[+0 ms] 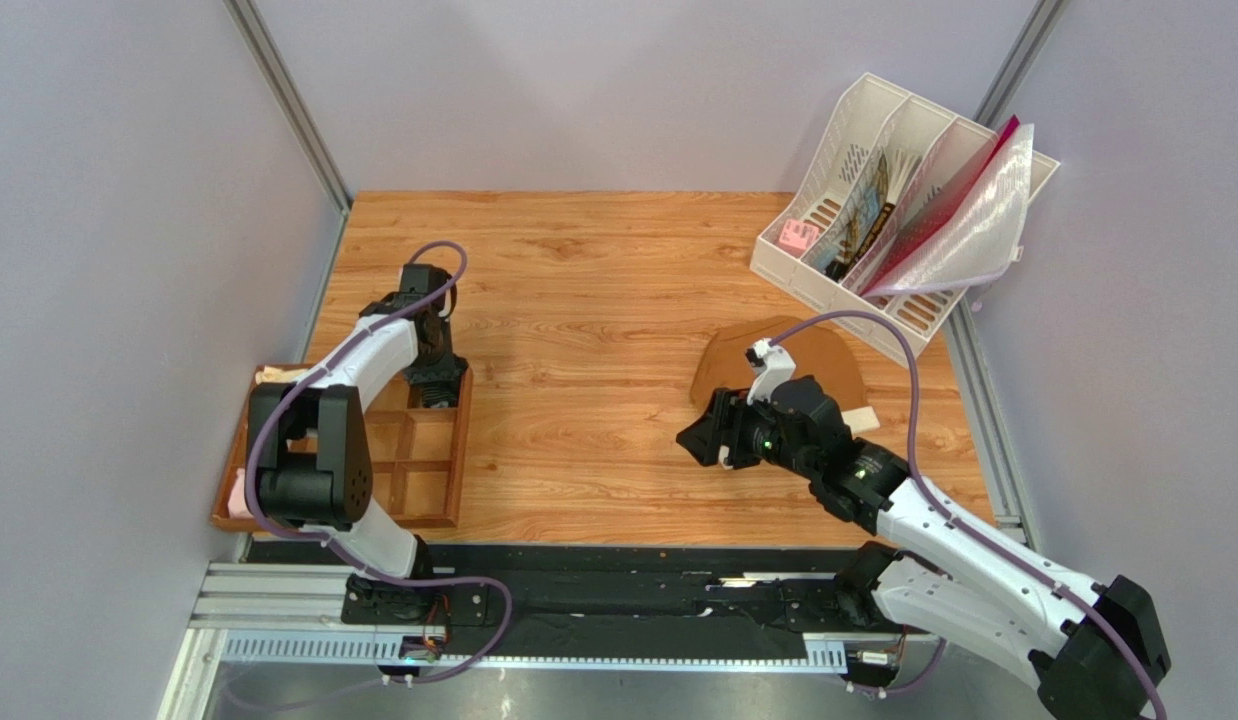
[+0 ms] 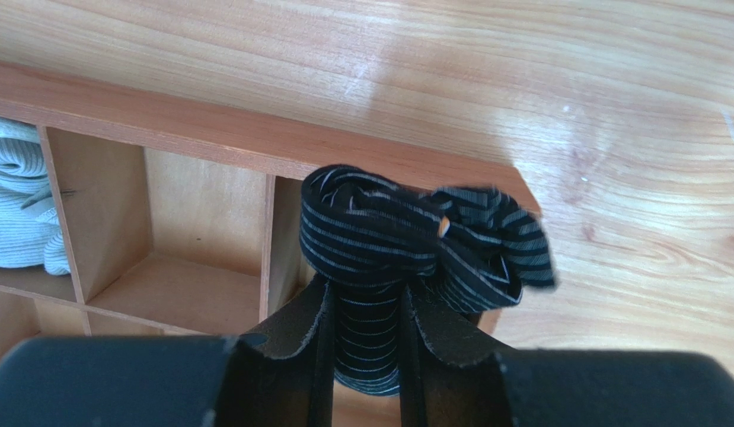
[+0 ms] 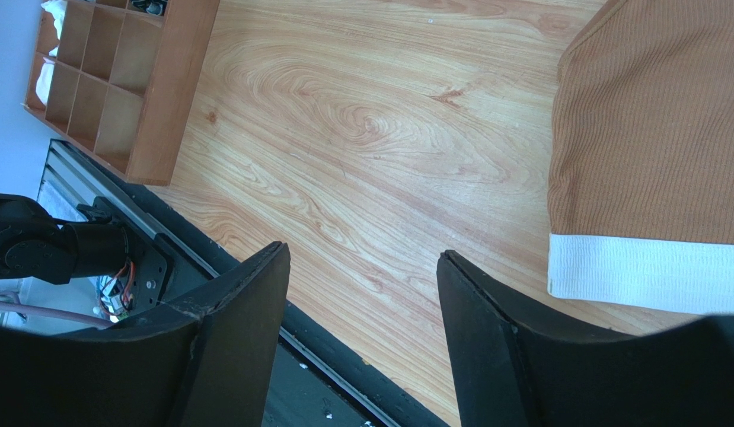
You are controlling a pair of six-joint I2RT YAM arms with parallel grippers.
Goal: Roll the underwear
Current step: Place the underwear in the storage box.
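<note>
The underwear [image 2: 406,236], black fabric with thin pale stripes, is bunched into a compact bundle and pinched in the left gripper [image 2: 366,302]. The jaws are narrowed to a small gap, fabric fills the space between them, and the bundle bulges out beyond the fingertips. In the left wrist view the bundle hangs over the corner compartment of the wooden compartment tray [image 2: 166,133]; whether it touches the tray wall cannot be told. In the top view this is the tray's far right corner, at the left side of the table [image 1: 580,300]. Another compartment holds a pale ribbed cloth [image 2: 19,205]. The right gripper [image 3: 362,258] is above bare tabletop with its jaws spread wide and nothing between them. Just beside it lie the brown briefs [image 3: 647,133], spread flat with their cream waistband [image 3: 638,271] toward the near edge. A white file rack [image 1: 866,150] stands at the table's far right corner.
</note>
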